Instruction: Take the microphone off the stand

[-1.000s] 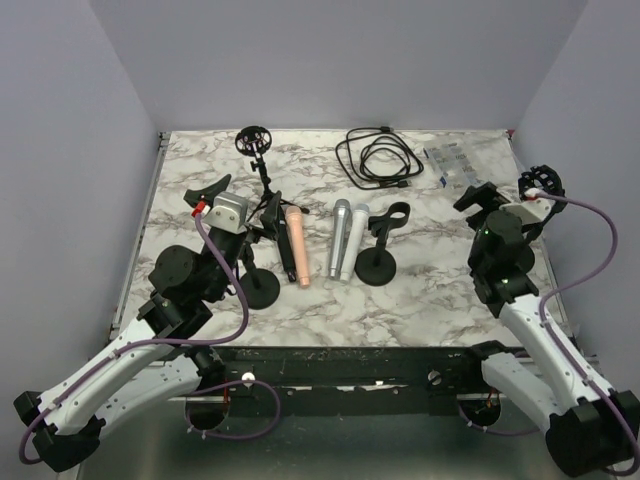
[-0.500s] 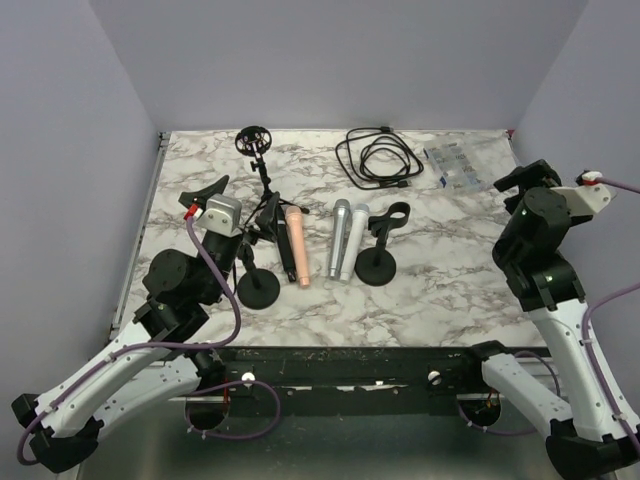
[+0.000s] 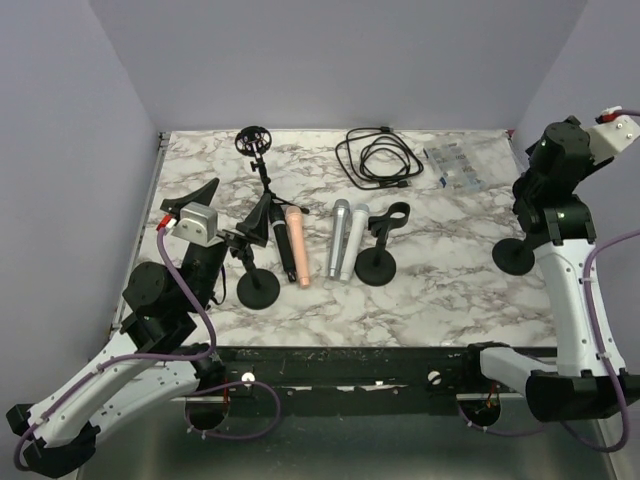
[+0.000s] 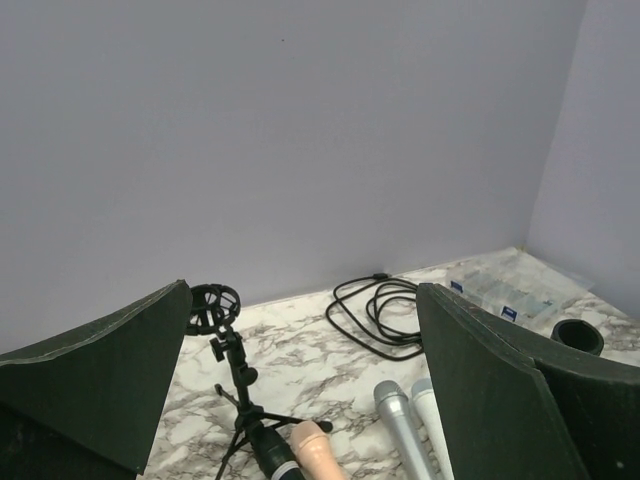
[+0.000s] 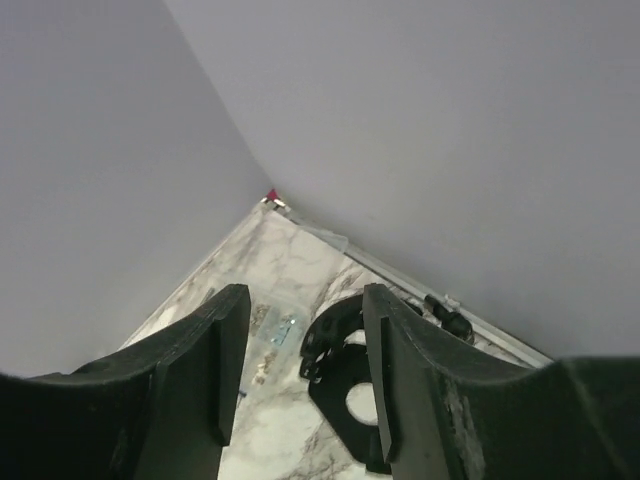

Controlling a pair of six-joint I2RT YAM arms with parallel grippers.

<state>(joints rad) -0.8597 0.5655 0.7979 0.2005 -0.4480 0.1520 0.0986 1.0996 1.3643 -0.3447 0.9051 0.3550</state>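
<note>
I'm holding my left gripper [image 4: 302, 290] wide open near the black microphone [image 3: 258, 218] lying on the table [image 3: 258, 287]. My right gripper [image 5: 303, 292] is closing, gripping nothing.

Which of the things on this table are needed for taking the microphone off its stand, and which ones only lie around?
Needed: black microphone, round-base stand.

Only lying around: pink microphone, two silver microphones, empty clip stand, shock-mount tripod, coiled cable, bag of small parts.
</note>
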